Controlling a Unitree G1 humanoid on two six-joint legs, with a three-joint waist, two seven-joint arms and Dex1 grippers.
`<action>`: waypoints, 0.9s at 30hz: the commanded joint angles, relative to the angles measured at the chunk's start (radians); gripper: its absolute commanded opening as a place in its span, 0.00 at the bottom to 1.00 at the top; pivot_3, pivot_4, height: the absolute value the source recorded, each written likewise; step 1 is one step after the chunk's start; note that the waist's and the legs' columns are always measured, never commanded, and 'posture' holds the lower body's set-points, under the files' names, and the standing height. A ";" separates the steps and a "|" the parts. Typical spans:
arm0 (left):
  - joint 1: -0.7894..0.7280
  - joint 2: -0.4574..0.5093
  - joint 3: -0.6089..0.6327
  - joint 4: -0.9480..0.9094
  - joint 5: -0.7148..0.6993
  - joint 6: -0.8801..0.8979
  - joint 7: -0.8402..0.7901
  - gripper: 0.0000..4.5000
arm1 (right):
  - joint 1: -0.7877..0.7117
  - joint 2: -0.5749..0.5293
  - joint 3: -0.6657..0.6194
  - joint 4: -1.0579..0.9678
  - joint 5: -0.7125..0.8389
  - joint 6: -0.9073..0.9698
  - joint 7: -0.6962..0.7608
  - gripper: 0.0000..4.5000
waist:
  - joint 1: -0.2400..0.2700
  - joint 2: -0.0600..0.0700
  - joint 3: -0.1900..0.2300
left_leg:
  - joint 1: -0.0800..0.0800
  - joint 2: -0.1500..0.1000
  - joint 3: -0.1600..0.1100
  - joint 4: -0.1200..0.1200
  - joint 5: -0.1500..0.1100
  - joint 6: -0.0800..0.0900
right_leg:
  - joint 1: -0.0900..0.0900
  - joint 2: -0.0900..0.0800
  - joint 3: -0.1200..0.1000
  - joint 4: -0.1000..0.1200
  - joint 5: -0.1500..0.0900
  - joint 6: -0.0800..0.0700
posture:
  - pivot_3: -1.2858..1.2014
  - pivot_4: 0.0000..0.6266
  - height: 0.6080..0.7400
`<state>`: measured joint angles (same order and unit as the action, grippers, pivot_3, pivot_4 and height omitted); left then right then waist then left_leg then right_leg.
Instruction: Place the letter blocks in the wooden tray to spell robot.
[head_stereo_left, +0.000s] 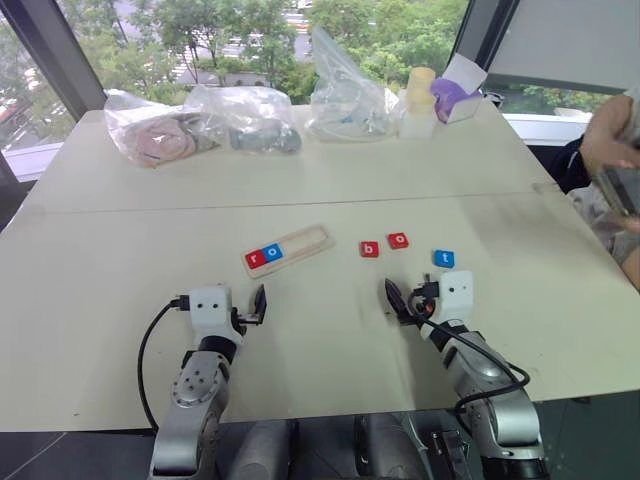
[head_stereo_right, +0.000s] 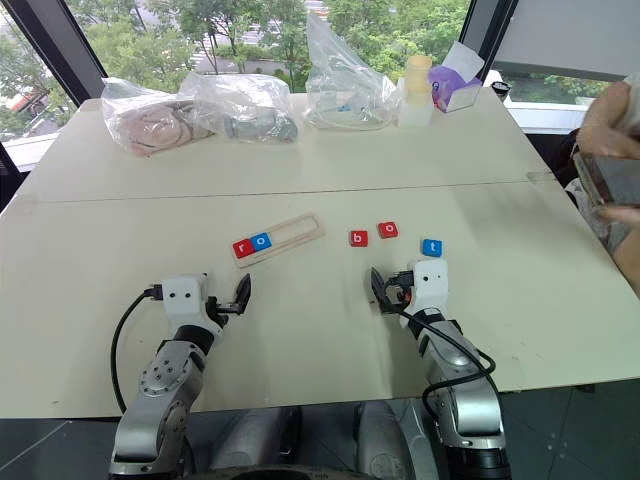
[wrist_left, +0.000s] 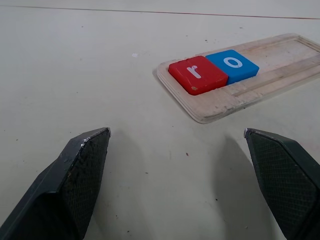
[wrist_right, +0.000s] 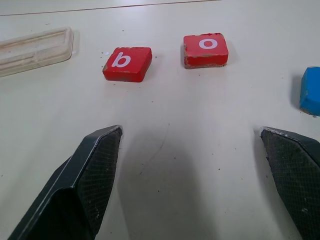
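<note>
Head view: On the pale table (head_stereo_left: 120, 330), the wooden tray (head_stereo_left: 305, 243) lies angled ahead of my left gripper (head_stereo_left: 250, 308), with red r (head_stereo_left: 256, 260) and blue o (head_stereo_left: 274, 253) seated side by side at its near end. Red b (head_stereo_left: 369, 249), red o (head_stereo_left: 398, 240) and blue t (head_stereo_left: 444, 259) wait loose, apart from the tray, ahead of my right gripper (head_stereo_left: 404, 301).
Left wrist view: My fingers (wrist_left: 80, 170) stand wide apart, empty, short of the tray.
Right wrist view: My fingers (wrist_right: 95, 170) are spread wide, nothing between them; b sits nearest the tray.
Next step, as I judge it: b comes next. I should straddle it squarely, grip its opposite edges, and set it down flush against the blue o.
</note>
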<state>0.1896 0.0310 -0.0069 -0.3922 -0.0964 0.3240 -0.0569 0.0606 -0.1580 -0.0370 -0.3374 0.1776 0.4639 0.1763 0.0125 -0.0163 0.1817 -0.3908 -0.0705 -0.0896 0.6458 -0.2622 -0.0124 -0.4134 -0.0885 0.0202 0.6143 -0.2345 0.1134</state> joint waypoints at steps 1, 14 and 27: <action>0.006 -0.004 -0.007 -0.029 -0.002 -0.017 0.000 1.00 | 0.010 -0.013 -0.003 0.000 0.002 0.023 0.006 0.99 | 0.000 0.000 0.000 | 0.000 0.000 0.000 0.000 0.000 0.000 | 0.000 0.000 0.000 0.000 0.000 0.000 | 0.52 0.24 1.00; 0.014 0.012 -0.025 -0.062 0.005 -0.037 -0.023 1.00 | -0.021 -0.058 0.011 -0.018 -0.001 0.015 0.058 0.99 | -0.001 0.000 0.000 | 0.000 0.000 0.000 0.000 0.000 0.000 | 0.000 0.000 0.000 0.000 0.000 0.000 | 0.52 0.24 1.00; 0.029 0.108 0.010 -0.118 -0.030 -0.050 -0.113 1.00 | -0.077 -0.201 0.015 -0.049 0.081 0.036 0.268 0.99 | -0.001 0.002 0.003 | -0.002 0.000 0.001 0.000 0.000 0.000 | -0.002 0.000 0.000 0.000 0.000 0.000 | 0.52 0.24 1.00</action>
<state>0.2204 0.1214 -0.0064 -0.4427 -0.1055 0.2879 -0.1410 0.0161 -0.3281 -0.0049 -0.3392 0.2088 0.4869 0.3784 0.0116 -0.0140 0.1851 -0.3928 -0.0706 -0.0890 0.6456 -0.2621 -0.0123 -0.4155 -0.0886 0.0203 0.6141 -0.2344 0.1132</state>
